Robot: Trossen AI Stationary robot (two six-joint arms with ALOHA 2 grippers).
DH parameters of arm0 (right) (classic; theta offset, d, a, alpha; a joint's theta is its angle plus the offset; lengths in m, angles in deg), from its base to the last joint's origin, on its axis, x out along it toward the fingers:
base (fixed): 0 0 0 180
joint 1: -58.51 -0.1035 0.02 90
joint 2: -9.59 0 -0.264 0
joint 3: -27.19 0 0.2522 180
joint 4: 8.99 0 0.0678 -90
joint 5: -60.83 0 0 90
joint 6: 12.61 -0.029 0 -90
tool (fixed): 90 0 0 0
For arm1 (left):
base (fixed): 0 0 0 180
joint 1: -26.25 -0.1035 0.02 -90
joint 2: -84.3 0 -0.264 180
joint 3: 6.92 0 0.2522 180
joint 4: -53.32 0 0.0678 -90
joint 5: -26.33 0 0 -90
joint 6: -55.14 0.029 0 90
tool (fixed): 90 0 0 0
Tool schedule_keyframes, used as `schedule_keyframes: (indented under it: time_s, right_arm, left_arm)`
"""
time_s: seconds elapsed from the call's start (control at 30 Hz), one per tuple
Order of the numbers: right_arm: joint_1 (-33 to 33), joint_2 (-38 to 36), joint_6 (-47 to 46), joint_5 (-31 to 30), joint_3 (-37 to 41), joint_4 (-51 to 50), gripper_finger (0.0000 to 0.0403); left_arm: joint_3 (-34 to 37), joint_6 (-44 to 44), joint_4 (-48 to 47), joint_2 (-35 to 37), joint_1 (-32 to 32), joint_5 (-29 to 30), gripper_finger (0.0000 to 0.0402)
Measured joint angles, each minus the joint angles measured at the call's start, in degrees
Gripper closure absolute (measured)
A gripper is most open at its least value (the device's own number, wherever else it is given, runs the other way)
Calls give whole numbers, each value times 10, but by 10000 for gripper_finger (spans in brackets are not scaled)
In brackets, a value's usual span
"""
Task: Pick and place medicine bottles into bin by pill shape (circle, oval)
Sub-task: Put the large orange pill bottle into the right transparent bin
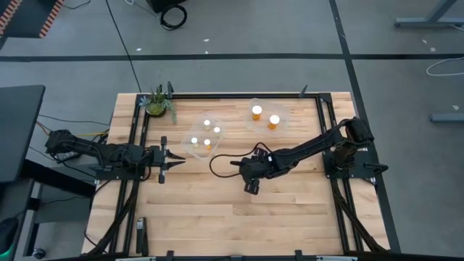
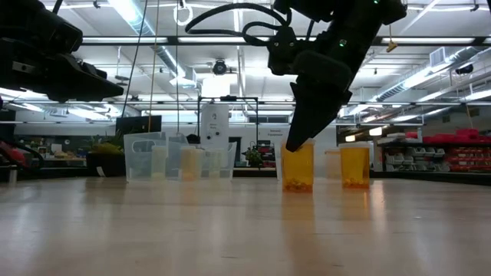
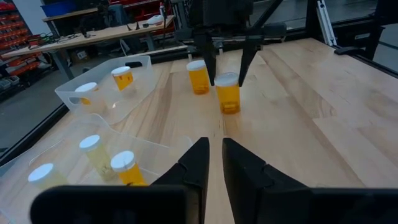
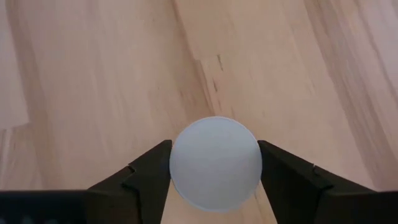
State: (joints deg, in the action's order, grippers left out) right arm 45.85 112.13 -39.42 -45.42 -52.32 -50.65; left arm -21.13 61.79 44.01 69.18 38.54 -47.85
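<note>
My right gripper (image 1: pixel 251 183) points down over an orange-amber medicine bottle with a white cap (image 3: pixel 228 93), which stands on the table near its middle, and is shut on it. A second loose bottle (image 3: pixel 199 77) stands just beyond it, on the table's right side; it also shows in the low view (image 2: pixel 355 165). My left gripper (image 1: pixel 172 161) is shut and empty, level above the table at the left. One clear bin (image 1: pixel 205 135) holds several bottles; the other clear bin (image 1: pixel 265 116) holds two. My right gripper pinches the bottle's round white cap (image 4: pixel 214 163) between its two fingers, one on each side of the rim. The fingers (image 3: pixel 211 62) come from above, pointing down. The bottle stands upright with its base on the table (image 2: pixel 298 188).
A small green potted plant (image 1: pixel 157 104) stands at the table's far left corner. A dark cable (image 1: pixel 217 165) loops beside my right gripper. Bare wood (image 1: pixel 239 221) stretches along the near half of the table.
</note>
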Motion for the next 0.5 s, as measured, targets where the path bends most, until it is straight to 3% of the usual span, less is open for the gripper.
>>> schedule_keyframes:
  time_s: [0.5]
  right_arm:
    - [30,-1,-1,12,-61,-77,171]
  left_arm:
    - [0,0,0,0,0,0,350]
